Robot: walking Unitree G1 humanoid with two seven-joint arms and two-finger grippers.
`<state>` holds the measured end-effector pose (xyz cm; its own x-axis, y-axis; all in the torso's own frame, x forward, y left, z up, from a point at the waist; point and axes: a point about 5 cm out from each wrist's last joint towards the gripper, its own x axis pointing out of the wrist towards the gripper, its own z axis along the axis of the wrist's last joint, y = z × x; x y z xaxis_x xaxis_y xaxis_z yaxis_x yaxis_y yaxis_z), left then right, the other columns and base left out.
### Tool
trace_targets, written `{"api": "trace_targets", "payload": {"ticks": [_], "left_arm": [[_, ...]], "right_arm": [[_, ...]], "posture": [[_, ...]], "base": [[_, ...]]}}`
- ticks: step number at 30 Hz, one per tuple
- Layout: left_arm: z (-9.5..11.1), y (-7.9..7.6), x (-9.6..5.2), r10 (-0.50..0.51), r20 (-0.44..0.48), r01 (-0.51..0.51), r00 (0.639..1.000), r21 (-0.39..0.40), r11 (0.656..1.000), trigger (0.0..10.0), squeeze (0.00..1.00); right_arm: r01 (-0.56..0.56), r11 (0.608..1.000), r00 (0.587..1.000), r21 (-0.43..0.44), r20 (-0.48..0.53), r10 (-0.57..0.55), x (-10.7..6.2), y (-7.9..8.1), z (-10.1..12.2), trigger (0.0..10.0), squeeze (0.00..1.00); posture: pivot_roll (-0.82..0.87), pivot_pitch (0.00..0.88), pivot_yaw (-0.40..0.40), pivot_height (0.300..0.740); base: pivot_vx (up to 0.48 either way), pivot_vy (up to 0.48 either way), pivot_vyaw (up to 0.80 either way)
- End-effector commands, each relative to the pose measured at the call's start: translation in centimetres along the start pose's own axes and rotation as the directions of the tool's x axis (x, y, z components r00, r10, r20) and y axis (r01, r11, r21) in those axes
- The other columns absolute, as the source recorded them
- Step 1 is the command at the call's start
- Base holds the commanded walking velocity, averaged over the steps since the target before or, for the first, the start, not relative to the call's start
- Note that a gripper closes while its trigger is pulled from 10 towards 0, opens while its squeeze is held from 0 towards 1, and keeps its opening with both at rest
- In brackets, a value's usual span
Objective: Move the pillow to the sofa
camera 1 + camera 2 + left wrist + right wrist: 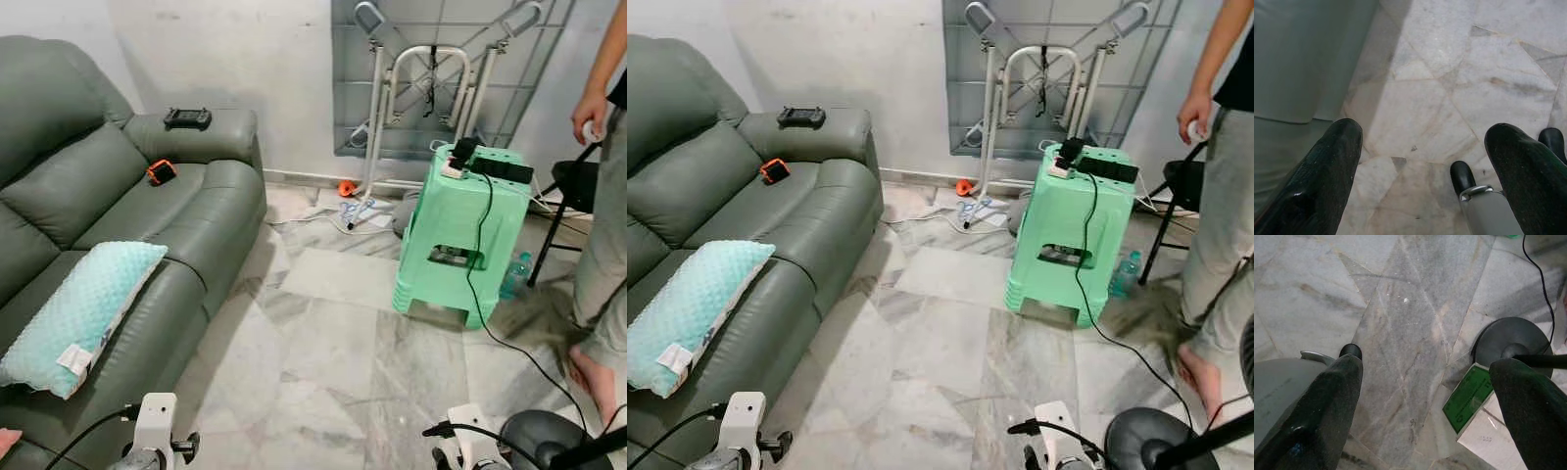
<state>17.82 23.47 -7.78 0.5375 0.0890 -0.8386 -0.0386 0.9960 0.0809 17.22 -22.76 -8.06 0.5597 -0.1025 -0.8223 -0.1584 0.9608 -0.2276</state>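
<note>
Even, soft daylight fills the room, with no glare. The head views are sharp. A faint shadow falls on the marble floor (pixel 323 352) beside the sofa (pixel 186 225). In both wrist views, the near black fingers (pixel 1317 186) are blurred.

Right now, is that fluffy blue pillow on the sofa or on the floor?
On the sofa. The pillow lies flat on the sofa's seat cushion, with its white tag near the front edge.

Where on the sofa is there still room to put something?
The seat between the pillow and the orange gadget is bare, as is the backrest side of the sofa. The armrest holds a black controller. The floor by the green stool is mostly bare.
</note>
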Motion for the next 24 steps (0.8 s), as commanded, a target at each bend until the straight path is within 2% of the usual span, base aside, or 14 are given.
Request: {"api": "trace_targets", "payload": {"ticks": [1, 7, 18, 24], "left_arm": [[-0.01, 0.28, -0.04, -0.003, -0.009, 0.003, 1.000, 0.017, 1.000, 10.0, 0.00], [-0.30, 0.11, -0.04, -0.005, -0.022, 0.006, 1.000, 0.044, 0.999, 10.0, 0.00], [-0.37, 0.43, -0.08, -0.003, -0.037, 0.005, 0.999, 0.057, 0.998, 10.0, 0.00], [-0.47, -0.20, 0.01, -0.010, -0.045, 0.013, 0.999, 0.065, 0.998, 10.0, 0.00]], "right_arm": [[0.002, 1.000, 1.000, 0.012, -0.001, -0.002, 0.01, 0.03, -0.07, 10.0, 0.00], [-0.002, 1.000, 1.000, 0.023, -0.006, 0.002, 0.04, 0.29, -0.10, 10.0, 0.00], [-0.031, 0.999, 0.999, -0.010, -0.019, 0.031, 0.08, 0.82, -0.18, 10.0, 0.00], [-0.036, 0.999, 0.999, -0.024, -0.036, 0.035, 0.01, 0.83, -0.59, 10.0, 0.00]], "posture": [[-0.22, 0.000, 0.066, 0.740], [-0.21, 0.000, 0.067, 0.740], [-0.21, 0.000, 0.069, 0.740], [-0.21, 0.000, 0.073, 0.740]], "base": [[0.360, 0.000, 0.00], [0.383, 0.000, 0.00], [0.422, 0.000, 0.00], [0.437, 0.000, 0.00]]}}
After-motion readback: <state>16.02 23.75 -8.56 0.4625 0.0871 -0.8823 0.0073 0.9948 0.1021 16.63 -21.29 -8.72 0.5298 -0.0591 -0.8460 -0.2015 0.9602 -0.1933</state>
